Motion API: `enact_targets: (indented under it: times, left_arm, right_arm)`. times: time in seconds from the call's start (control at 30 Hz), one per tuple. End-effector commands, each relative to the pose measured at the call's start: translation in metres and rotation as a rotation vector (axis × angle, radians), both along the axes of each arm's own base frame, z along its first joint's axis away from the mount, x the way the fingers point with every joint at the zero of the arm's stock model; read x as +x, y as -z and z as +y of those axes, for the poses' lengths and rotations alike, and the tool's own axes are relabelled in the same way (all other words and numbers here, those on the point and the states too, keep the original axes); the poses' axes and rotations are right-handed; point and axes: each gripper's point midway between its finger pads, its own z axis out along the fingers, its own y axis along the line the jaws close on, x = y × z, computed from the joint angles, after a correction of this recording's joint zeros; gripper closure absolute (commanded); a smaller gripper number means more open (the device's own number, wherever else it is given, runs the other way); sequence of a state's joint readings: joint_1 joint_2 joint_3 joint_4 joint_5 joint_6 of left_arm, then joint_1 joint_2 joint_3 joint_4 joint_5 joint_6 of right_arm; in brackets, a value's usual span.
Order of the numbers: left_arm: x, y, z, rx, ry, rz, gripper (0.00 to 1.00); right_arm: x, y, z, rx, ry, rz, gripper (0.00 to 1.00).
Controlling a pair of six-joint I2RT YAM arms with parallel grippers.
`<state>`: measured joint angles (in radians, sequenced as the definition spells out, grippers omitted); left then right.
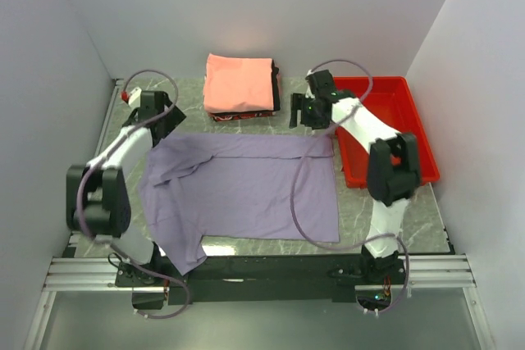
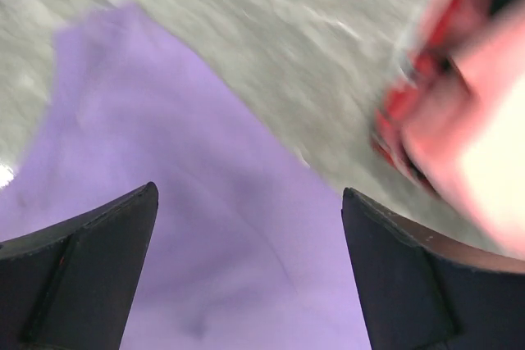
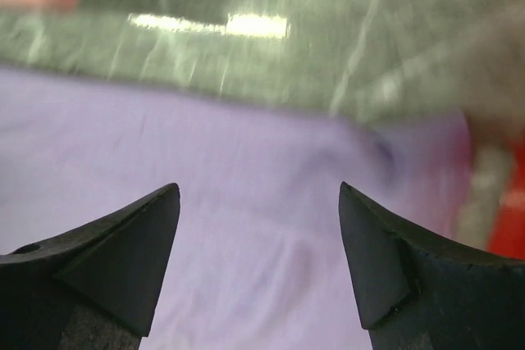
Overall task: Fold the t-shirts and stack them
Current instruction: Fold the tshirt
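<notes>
Left gripper (image 2: 248, 196): jaws spread wide, holding nothing, poised over the far left corner of the plain lavender-purple cloth t-shirt (image 1: 246, 186). Right gripper (image 3: 258, 190): jaws wide apart, empty, over the far right corner. The shirt lies spread on the grey marbled table (image 1: 361, 211). Just behind it is a folded stack: salmon-pink shirt (image 1: 238, 82) on top, black shirt (image 1: 276, 89) and dark red shirt (image 1: 234, 116) beneath. A red plastic tray (image 1: 394, 104) stands to the right.

A grey-green marbled table (image 1: 422, 215) carries a lavender t-shirt (image 1: 246, 186) spread flat across its middle, one sleeve reaching the near edge. Behind it sits a folded stack (image 1: 240, 84), salmon-pink on top, black and dark red beneath. A red plastic tray (image 1: 392, 102) lies at right.
</notes>
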<state>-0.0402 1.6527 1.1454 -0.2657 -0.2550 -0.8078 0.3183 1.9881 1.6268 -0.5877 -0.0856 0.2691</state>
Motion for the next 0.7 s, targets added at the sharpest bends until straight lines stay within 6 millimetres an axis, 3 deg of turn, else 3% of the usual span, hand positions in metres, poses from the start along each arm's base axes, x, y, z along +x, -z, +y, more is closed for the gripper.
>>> enact_targets:
  times: [0.0, 0.03, 0.07, 0.1, 0.13, 0.17, 0.2, 0.27, 0.47, 0.67]
  left_arm:
    - [-0.043, -0.021, -0.039, 0.004, 0.113, -0.051, 0.01]
    - [-0.055, -0.017, -0.058, -0.004, 0.166, -0.041, 0.00]
    - [-0.073, 0.000, -0.064, -0.005, 0.186, -0.003, 0.01]
    - [-0.083, -0.006, -0.070, -0.007, 0.203, -0.023, 0.01]
    - [-0.093, -0.002, -0.081, -0.012, 0.231, -0.015, 0.03]
    - [-0.105, 0.010, -0.084, -0.020, 0.247, 0.008, 0.06]
    - [-0.111, 0.007, -0.087, -0.029, 0.261, -0.008, 0.10]
    - [-0.121, 0.017, -0.087, -0.032, 0.262, 0.002, 0.18]
    - [-0.114, 0.027, -0.087, 0.002, 0.284, 0.030, 0.47]
    - [-0.108, 0.052, -0.087, 0.038, 0.299, 0.112, 0.56]
  right_arm:
    - [-0.022, -0.063, -0.001, 0.063, 0.023, -0.158, 0.16]
    - [-0.042, -0.059, -0.007, 0.075, 0.046, -0.144, 0.16]
    - [-0.050, -0.059, -0.009, 0.086, 0.053, -0.152, 0.15]
    - [-0.068, -0.039, -0.014, 0.086, 0.066, -0.106, 0.15]
    - [-0.078, -0.049, -0.016, 0.110, 0.071, -0.132, 0.15]
    - [-0.085, -0.048, -0.017, 0.119, 0.073, -0.135, 0.15]
    - [-0.099, -0.035, -0.019, 0.120, 0.069, -0.101, 0.15]
    - [-0.110, -0.040, -0.023, 0.128, 0.072, -0.113, 0.15]
    - [-0.126, -0.042, -0.032, 0.120, 0.102, -0.114, 0.15]
    - [-0.137, -0.038, -0.040, 0.098, 0.109, -0.109, 0.15]
